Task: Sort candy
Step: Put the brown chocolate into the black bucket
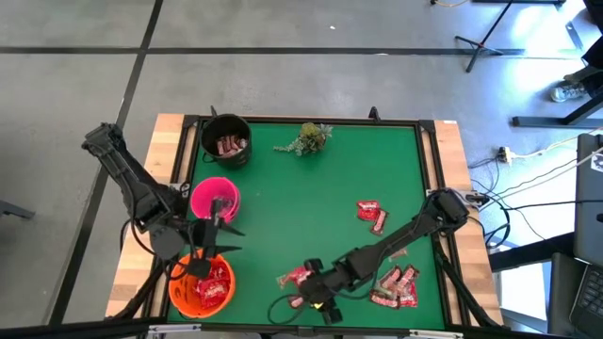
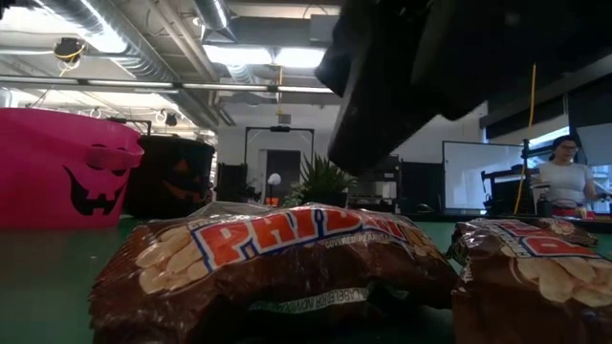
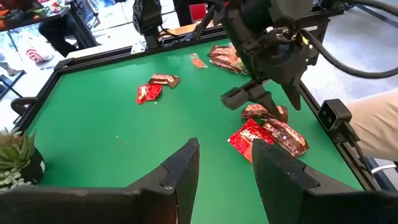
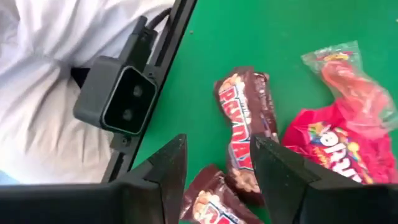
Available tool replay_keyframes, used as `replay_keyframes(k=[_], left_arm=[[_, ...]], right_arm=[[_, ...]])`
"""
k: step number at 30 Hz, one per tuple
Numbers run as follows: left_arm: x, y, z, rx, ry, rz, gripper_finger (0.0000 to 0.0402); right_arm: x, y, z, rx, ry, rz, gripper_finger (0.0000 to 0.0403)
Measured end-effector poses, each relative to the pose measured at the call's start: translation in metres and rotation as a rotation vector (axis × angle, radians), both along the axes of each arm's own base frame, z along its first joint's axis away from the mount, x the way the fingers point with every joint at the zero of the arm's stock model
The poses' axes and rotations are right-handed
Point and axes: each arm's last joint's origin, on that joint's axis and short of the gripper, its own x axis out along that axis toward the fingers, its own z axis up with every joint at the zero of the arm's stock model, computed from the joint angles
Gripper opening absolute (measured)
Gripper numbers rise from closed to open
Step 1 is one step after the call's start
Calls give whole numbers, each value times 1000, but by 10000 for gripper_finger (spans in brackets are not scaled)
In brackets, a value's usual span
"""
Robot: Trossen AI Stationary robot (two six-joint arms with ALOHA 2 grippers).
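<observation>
Candy lies in three clusters on the green mat: a red packet and a brown bar (image 1: 369,215), a heap near the right edge (image 1: 396,287), and a cluster at the near edge (image 1: 295,278). My right gripper (image 1: 316,294) hangs open just above that near cluster. A brown bar (image 4: 244,134) shows in the gap between its fingers, with a red packet (image 4: 329,149) and a clear-wrapped red sweet (image 4: 348,81) beside it. My left gripper (image 1: 215,234) is open and empty (image 3: 227,174), above the pink bowl (image 1: 215,198) and the orange bowl (image 1: 201,287).
A black bowl (image 1: 226,141) holding brown bars stands at the far left, and the orange bowl holds red packets. A green sprig (image 1: 311,138) lies at the far edge. The low camera (image 4: 118,96) sits on the near frame. A person (image 2: 564,177) stands beyond the table.
</observation>
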Motion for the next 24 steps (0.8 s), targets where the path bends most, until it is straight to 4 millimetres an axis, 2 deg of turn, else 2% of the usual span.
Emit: replay_keyframes(k=[10, 18, 24], left_arm=[[3, 3, 0, -1, 2, 18, 137], [3, 3, 0, -1, 3, 17, 137], [3, 3, 0, 0, 4, 19, 137]], right_arm=[[-3, -4, -14, -56, -10, -38, 172], [-2, -6, -32, -149, 5, -70, 172], [-4, -11, -36, -263, 8, -141, 172]])
